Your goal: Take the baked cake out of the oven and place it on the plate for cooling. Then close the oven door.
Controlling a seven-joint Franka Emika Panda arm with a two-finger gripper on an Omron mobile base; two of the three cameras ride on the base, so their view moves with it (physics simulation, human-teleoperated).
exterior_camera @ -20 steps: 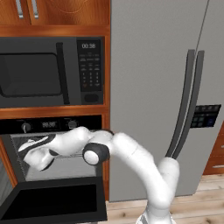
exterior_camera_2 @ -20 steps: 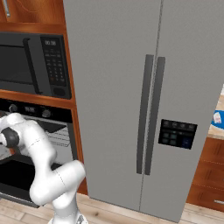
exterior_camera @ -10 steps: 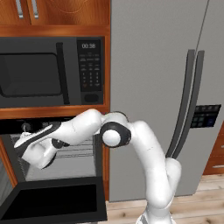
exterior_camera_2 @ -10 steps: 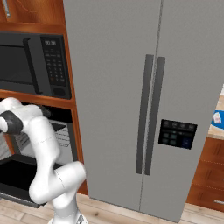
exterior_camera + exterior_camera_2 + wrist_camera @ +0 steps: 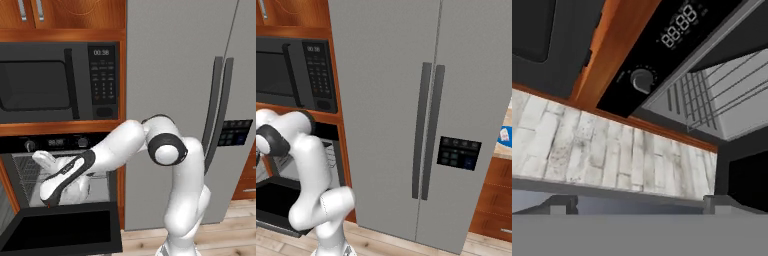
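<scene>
Currently: oven [image 5: 65, 172], black, built-in, below microwave [image 5: 55, 82]; oven door [image 5: 60, 232] let down flat, wire racks [image 5: 712, 95] exposed. Cake not discernible, so its place cannot be told; judged light, soft, crumbly, best gripped low at the sides. Gripper [image 5: 637, 207] at the oven mouth, jaws spread wide, holding nothing.

The oven [image 5: 30, 167] is standing open, its oven door [image 5: 60, 232] lying dropped flat below the lit cavity. The white arm [image 5: 165, 165] is reaching left across the front of the opening, its hand in front of the wire racks [image 5: 25, 170]. A dark microwave [image 5: 55, 80] is sitting above, a grey fridge [image 5: 190, 100] standing just right
</scene>
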